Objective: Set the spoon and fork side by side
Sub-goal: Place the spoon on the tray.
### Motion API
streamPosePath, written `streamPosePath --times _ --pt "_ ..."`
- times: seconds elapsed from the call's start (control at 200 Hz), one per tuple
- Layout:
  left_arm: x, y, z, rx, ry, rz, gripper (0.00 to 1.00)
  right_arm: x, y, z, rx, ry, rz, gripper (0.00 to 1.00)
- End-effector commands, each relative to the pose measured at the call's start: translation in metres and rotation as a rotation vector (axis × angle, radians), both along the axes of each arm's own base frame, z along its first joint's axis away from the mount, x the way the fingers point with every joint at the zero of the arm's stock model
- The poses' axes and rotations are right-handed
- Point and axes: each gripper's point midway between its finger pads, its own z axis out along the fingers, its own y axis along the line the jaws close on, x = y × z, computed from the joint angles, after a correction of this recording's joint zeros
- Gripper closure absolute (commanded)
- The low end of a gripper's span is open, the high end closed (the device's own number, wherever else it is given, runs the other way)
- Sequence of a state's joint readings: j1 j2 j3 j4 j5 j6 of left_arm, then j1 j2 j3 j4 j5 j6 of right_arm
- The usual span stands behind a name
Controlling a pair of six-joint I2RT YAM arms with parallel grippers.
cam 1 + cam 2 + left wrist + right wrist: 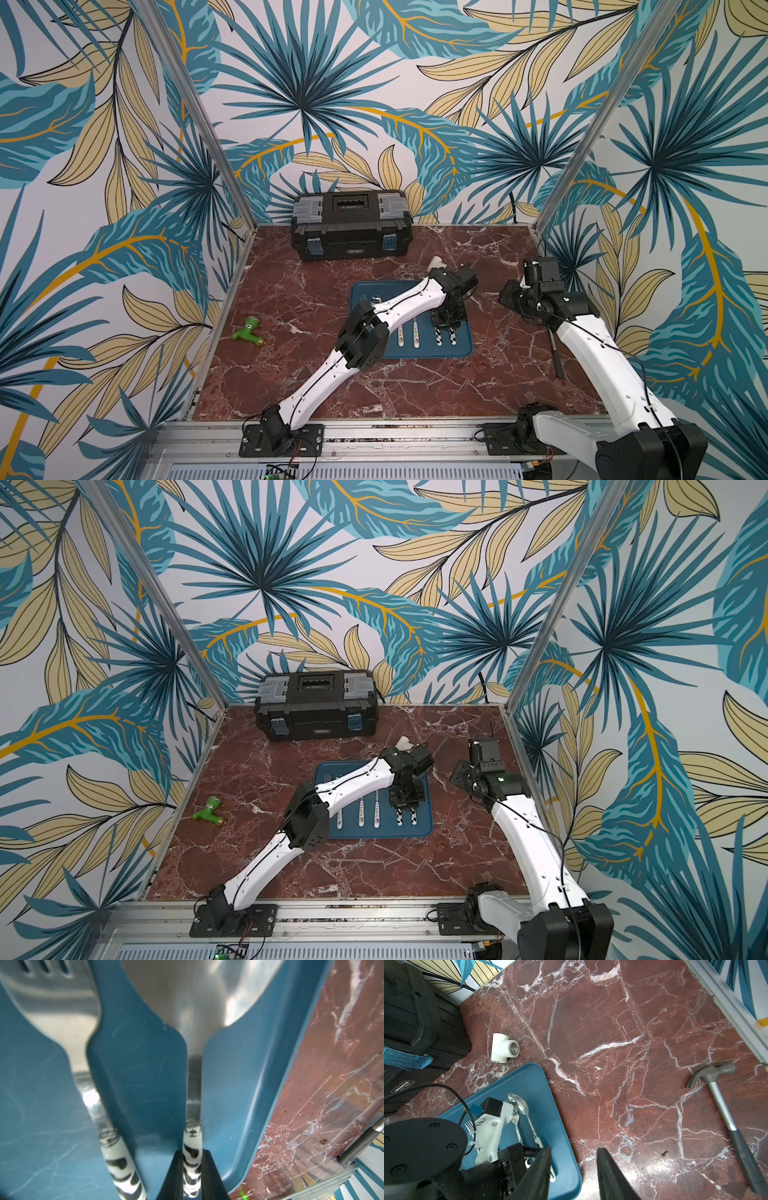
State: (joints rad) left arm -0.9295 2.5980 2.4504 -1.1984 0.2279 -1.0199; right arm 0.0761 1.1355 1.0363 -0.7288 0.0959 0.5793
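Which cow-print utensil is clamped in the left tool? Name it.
The spoon, nearest the tray edge; the left tool pinches its handle, while the fork lies free beside it.

Left arm [316,386] and right arm [598,365] wear white shells dotted with dark screws; black joints; thin black cables; black base plates [309,436].
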Motion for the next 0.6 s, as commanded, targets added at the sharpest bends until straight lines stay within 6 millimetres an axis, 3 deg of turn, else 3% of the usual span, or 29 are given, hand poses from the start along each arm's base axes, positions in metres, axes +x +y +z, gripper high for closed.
streamPosePath --times 0.0,0.275,0.596 --pt "0.0 0.005 -0.013 0.028 0.012 -0.002 0.9 -0.001 0.0 -0.003 0.001 -0.002 0.005 0.57" --pt "0.001 0.005 -0.016 0.026 0.007 -0.015 0.73 -0.001 -0.001 -0.004 -0.001 -0.002 0.005 0.55" --pt "0.006 0.004 -0.008 0.021 -0.027 -0.014 0.72 -0.001 -0.001 -0.003 -0.002 -0.004 0.005 0.55"
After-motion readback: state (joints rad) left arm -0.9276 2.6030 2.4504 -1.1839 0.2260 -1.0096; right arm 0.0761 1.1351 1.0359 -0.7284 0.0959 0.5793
